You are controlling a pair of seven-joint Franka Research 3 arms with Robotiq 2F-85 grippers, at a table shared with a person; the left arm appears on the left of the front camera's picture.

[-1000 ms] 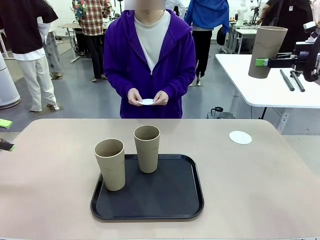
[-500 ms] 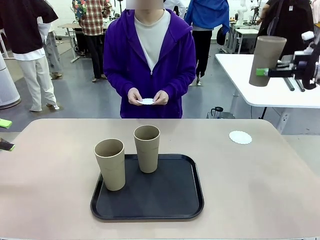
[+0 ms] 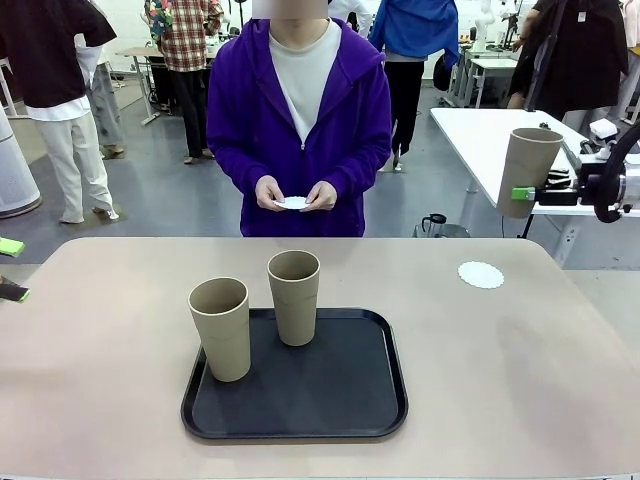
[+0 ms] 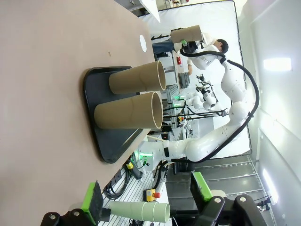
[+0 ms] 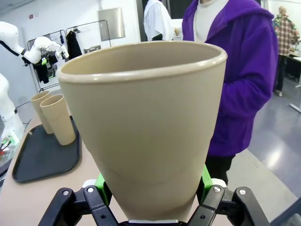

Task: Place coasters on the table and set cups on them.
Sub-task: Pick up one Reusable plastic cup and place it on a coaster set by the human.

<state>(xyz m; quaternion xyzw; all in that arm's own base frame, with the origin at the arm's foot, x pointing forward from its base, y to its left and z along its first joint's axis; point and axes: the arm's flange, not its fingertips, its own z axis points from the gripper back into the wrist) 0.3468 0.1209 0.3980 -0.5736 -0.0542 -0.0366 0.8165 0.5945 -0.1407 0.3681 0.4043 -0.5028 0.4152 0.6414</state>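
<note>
My right gripper (image 3: 530,193) is shut on a tan cup (image 3: 528,158), held upright in the air off the table's far right corner. In the right wrist view that cup (image 5: 146,117) stands between the green pads (image 5: 100,181). One white coaster (image 3: 481,274) lies on the beige table (image 3: 500,380) at the far right. Two more cups (image 3: 220,328) (image 3: 294,297) stand on the black tray (image 3: 350,400). The person's hands hold another coaster (image 3: 294,203). At the table's left edge my left gripper (image 3: 10,270) is open and holds nothing, as its own view shows (image 4: 146,197).
A white table (image 3: 490,140) stands behind the held cup at the back right. The person in a purple hoodie (image 3: 300,110) stands at the far edge, with other people farther off. The tray sits at the middle front.
My right gripper has come down with the cup, from high at the back right to a lower spot still well above table height. The left gripper, tray cups and person's hands have not moved.
</note>
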